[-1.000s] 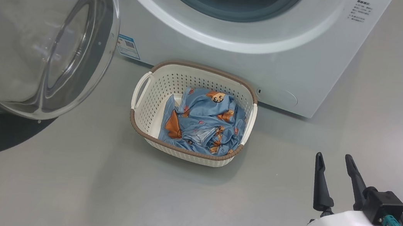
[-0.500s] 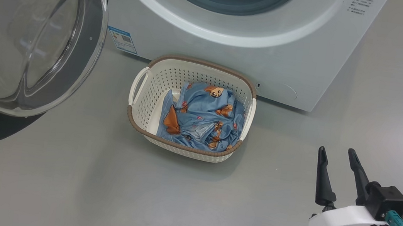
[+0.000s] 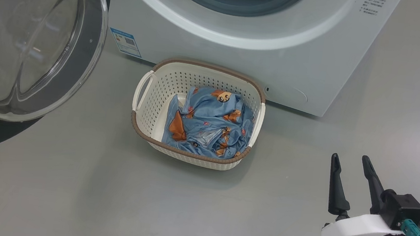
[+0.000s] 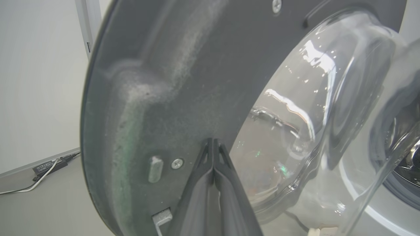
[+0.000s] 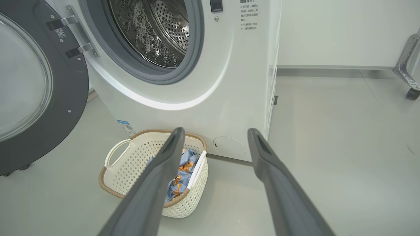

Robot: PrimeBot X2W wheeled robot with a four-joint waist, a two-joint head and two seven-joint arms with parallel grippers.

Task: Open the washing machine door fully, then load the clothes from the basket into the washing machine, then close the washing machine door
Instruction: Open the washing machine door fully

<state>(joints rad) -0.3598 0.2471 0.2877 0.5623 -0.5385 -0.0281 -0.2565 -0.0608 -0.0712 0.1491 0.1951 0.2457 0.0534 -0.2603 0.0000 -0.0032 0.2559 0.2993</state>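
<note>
The washing machine [image 3: 223, 50] stands at the top of the head view, its steel drum [image 5: 154, 29] showing. The washing machine door [image 3: 22, 36] hangs open on the left, glass bowl bulging out. In front of the machine, on the floor, sits the cream basket [image 3: 154, 98] holding the light blue clothes [image 3: 209, 122]. My left gripper [image 4: 213, 140] is shut and holds nothing; its tip lies close against the door's dark inner rim [image 4: 164, 82]. My right gripper [image 3: 350, 157] hovers open to the right of the basket, pointing toward the machine, with the basket [image 5: 124, 170] beyond its left finger.
A blue label sticker [image 3: 124, 41] marks the machine's lower left corner. A power adapter with its cable [image 4: 49, 165] lies on the floor by the wall behind the door. At the far right stands a metal frame on a caster [image 5: 410, 75]. Grey floor surrounds the basket.
The head camera has shifted slightly. The door has swung a little further left, away from the machine, and the green part of my left arm has slid mostly off the lower left edge.
</note>
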